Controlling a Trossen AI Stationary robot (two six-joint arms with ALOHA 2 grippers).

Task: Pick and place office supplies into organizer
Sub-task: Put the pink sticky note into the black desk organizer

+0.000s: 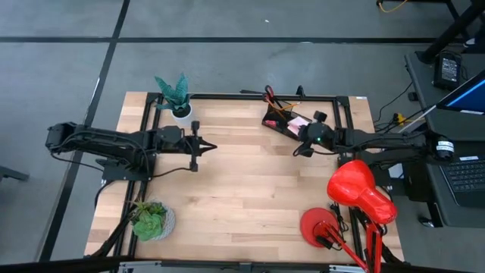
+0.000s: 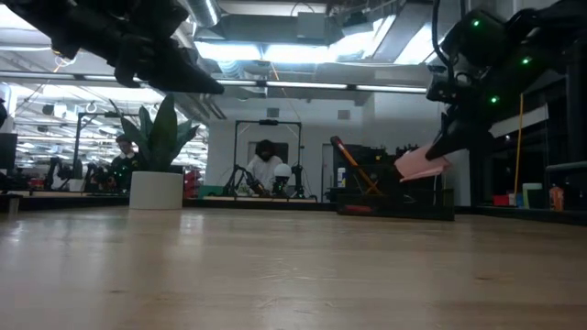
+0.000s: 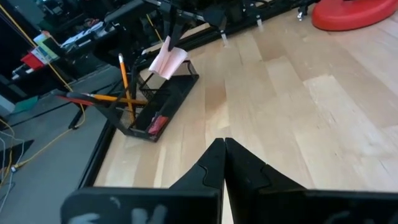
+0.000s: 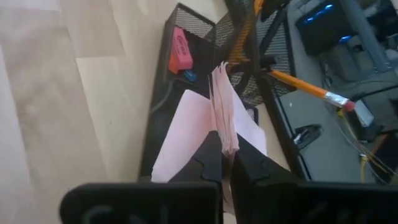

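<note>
Pinching a pink sticky-note pad (image 4: pixel 219 118) by its edge, the right gripper (image 4: pixel 227 163) hangs just above the black organizer (image 4: pixel 186 84), its fingers pressed against the sheets, which fan out slightly. The pad is off the bench (image 1: pixel 250 197), tilted, over the organizer's open tray. The organizer sits near the bench's far edge. Inside it lies a red eraser (image 4: pixel 178 49), and orange pencils (image 3: pixel 124 78) stand slanted in its mesh cup, one (image 4: pixel 305 86) leaning out past the organizer's wall. Red-handled scissors (image 1: pixel 269 94) poke up from the organizer's far end. Well apart from the organizer, across the bench, the left gripper (image 1: pixel 209 146) waits in the air with its fingers pressed together, holding nothing. A potted plant (image 1: pixel 176 96) stands at the same far edge as the organizer, and a red desk lamp (image 1: pixel 356 193) stands nearer the front, on the organizer's side.
</note>
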